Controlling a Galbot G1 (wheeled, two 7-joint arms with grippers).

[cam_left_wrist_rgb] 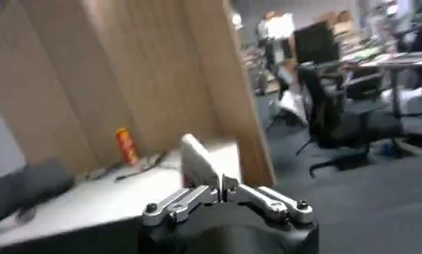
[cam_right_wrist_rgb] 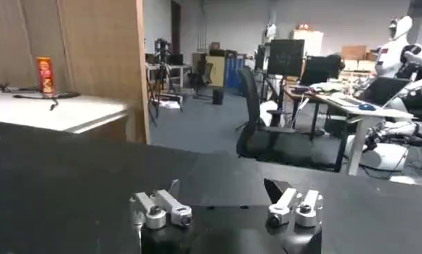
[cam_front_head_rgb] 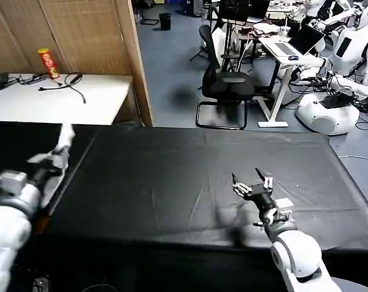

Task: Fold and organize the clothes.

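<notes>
Right gripper (cam_right_wrist_rgb: pixel 223 188) sits nearest its wrist camera, low over the black table (cam_right_wrist_rgb: pixel 72 179), its two fingers spread wide apart with bare tabletop between them. From the head camera the same gripper (cam_front_head_rgb: pixel 252 179) shows right of centre in the lower half of the frame, above the black table (cam_front_head_rgb: pixel 171 182).

At the left edge of the head view, the left gripper (cam_front_head_rgb: pixel 56 155) is raised over the table's left end, with a white piece (cam_front_head_rgb: pixel 65 135) sticking up from it. The left wrist camera gives the closer look: the white piece (cam_left_wrist_rgb: pixel 197 162) stands upright above the left gripper (cam_left_wrist_rgb: pixel 224 193), whose linkages fan out to both sides. That piece is cloth, not part of the gripper, and the fingers are together, holding it.

Behind, a red and yellow can (cam_front_head_rgb: pixel 48 63) stands on a white table (cam_front_head_rgb: pixel 104 97) at upper left, beside a black cable (cam_front_head_rgb: pixel 71 82) and a wooden screen (cam_front_head_rgb: pixel 86 36). The can (cam_left_wrist_rgb: pixel 126 145) appears in the left wrist view and again (cam_right_wrist_rgb: pixel 44 74) in the right wrist view; its label cannot be read. The head and right wrist views add an office chair (cam_front_head_rgb: pixel 226 85), a laptop (cam_front_head_rgb: pixel 302 39) and a white robot (cam_right_wrist_rgb: pixel 394 48).
</notes>
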